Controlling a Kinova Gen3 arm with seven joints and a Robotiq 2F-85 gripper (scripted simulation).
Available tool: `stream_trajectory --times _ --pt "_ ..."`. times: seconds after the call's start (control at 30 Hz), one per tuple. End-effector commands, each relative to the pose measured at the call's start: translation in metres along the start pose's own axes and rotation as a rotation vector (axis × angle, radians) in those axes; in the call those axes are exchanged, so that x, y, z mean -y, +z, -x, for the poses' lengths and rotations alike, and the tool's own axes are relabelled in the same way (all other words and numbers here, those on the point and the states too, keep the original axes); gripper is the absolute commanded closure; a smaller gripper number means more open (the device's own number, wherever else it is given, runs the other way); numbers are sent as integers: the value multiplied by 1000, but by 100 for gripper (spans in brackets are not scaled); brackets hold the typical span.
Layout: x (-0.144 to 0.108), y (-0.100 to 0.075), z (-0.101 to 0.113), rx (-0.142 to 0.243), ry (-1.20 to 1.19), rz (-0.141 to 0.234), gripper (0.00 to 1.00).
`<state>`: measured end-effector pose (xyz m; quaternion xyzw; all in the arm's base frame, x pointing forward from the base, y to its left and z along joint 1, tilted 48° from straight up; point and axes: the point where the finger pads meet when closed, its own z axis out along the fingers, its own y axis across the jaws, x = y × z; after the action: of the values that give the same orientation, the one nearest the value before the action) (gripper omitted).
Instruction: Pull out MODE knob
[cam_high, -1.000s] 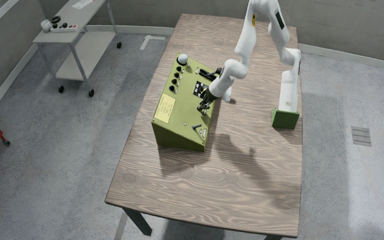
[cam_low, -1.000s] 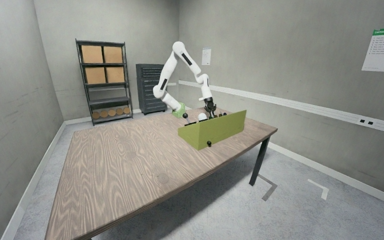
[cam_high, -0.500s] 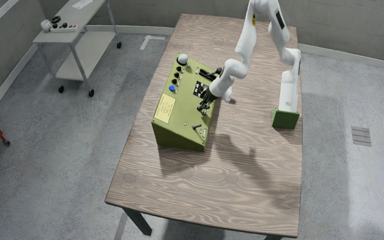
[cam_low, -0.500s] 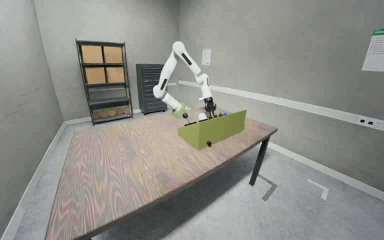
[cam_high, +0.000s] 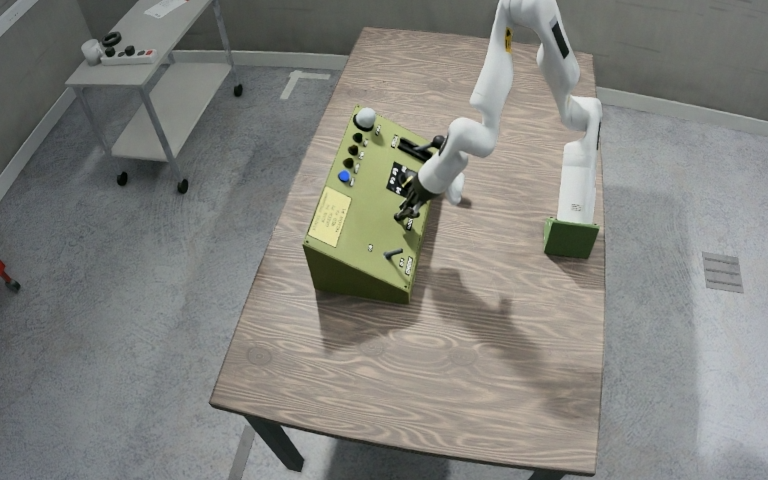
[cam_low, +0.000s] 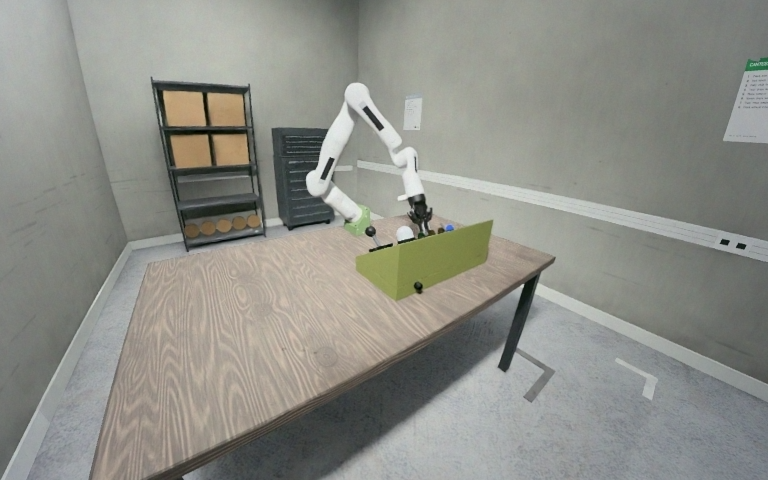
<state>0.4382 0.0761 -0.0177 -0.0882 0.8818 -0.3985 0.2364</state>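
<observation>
The olive green console [cam_high: 368, 206] stands at the left side of the wooden table, its sloped panel facing up in the top view. My gripper [cam_high: 405, 212] is over the right side of the panel, shut on the small dark MODE knob there; the fingers hide most of the knob. In the exterior view the console [cam_low: 425, 259] shows its back, and the gripper [cam_low: 420, 224] reaches down behind its top edge, with the knob hidden.
On the panel are a white dome [cam_high: 365, 117], a blue button [cam_high: 343, 176], dark round knobs [cam_high: 352, 150], a black lever in a slot [cam_high: 421, 146], a small toggle [cam_high: 392, 253] and a yellow label [cam_high: 330, 216]. The arm's green base [cam_high: 570, 237] stands at the right.
</observation>
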Motion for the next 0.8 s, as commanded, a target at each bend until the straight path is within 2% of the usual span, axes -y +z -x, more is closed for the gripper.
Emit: stream_trajectory --times 0.0,0.23,0.27,0.77 --pt "0 0 1 1 0 1 90" --pt "0 0 1 1 0 1 90" --pt "0 0 1 1 0 1 23" --pt "0 0 1 1 0 1 23"
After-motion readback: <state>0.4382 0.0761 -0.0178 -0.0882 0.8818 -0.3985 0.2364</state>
